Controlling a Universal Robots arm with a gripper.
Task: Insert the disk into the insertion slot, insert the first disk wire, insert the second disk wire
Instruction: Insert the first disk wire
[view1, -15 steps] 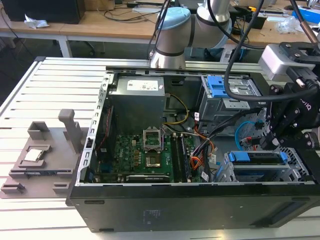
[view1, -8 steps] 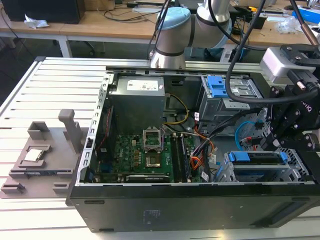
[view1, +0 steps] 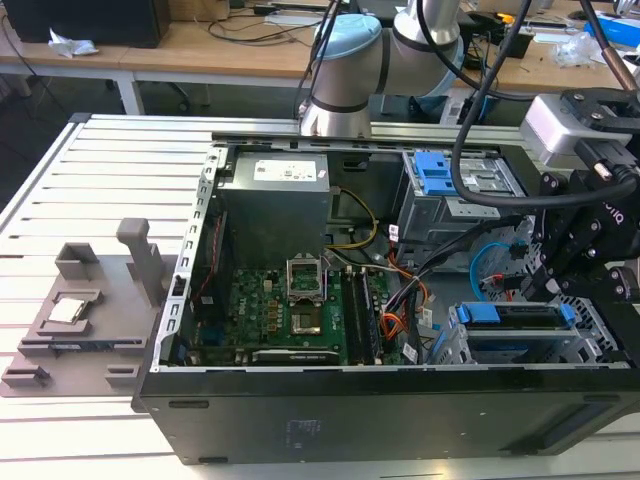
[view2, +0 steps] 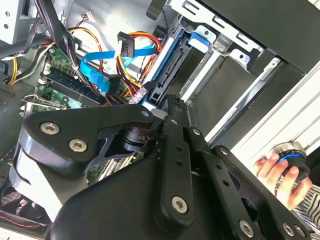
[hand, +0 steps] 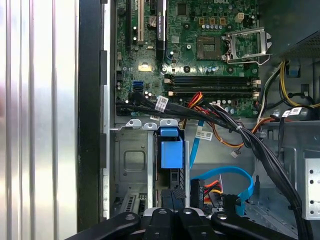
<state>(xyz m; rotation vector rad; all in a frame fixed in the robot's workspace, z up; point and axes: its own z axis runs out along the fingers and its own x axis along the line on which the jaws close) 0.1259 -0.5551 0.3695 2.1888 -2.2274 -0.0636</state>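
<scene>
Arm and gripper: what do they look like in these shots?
The arm is silver-grey tubing with rounded joints capped in pale blue. Thick black cables loop down to a light grey box at the wrist. The gripper is matte black, built of chunky linked bars dotted with silver screw heads.

In the exterior view, a black computer case lies open on a slatted metal table. Inside it, a green motherboard lies flat, with a grey power supply at twelve o'clock from it. A tall grey cage with a blue latch stands at three o'clock from the power supply. At nine o'clock from the case, a grey fixture plate carries a small chip.
</scene>
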